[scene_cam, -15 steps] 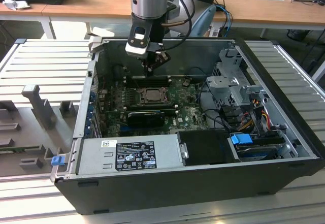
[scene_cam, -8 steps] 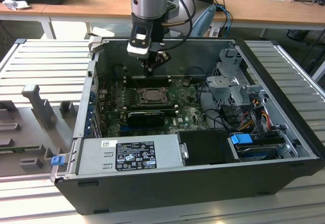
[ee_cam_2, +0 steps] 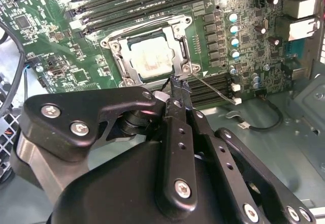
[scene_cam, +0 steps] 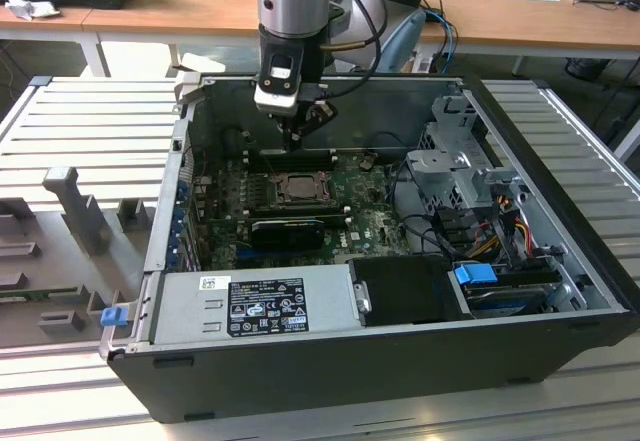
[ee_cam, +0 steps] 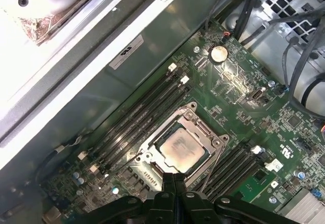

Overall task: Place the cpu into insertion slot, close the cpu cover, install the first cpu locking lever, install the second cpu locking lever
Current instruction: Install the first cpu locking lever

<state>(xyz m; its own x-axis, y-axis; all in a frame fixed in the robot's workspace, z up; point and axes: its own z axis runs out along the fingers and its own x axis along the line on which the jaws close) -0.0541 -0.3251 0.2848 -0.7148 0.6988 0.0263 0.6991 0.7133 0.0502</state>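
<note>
**boardnoob:** Exterior view first. One grey robot arm (scene_cam: pixel 293 1) reaches into one open black metal computer case (scene_cam: pixel 330 381). Its black gripper (scene_cam: pixel 293 141) hangs just above the square silver-rimmed insertion slot (scene_cam: pixel 297 189) on the green circuit board (scene_cam: pixel 370 216). What's the trick here?

**socketdad:** Going by the second wrist view, I reckon it's lever time. The one small flat silvery-beige cpu (ee_cam_2: pixel 150 61) sits in the slot, and the one thin silver-grey metal cpu cover (ee_cam_2: pixel 179 43) lies flat around it. The gripper's fingers are pressed together with nothing visible between them. The tip is right at the socket corner, beside a thin steel wire locking lever (ee_cam_2: pixel 213 88) that sticks out slantwise. I'd push the lever near its free end, slowly, then sweep it under its hook. Stay off the four small round capacitors (ee_cam_2: pixel 233 30) in a row nearby.

**boardnoob:** And the first wrist view?

**socketdad:** The closed tip (ee_cam: pixel 174 178) sits at the socket's edge, with the cpu (ee_cam: pixel 179 150) in the cover's window. I count two wire levers, one along each opposite side. There are also two banks of long black ribbed slots (ee_cam: pixel 137 112) flanking the socket, and one round silver coin cell (ee_cam: pixel 217 54).
</note>
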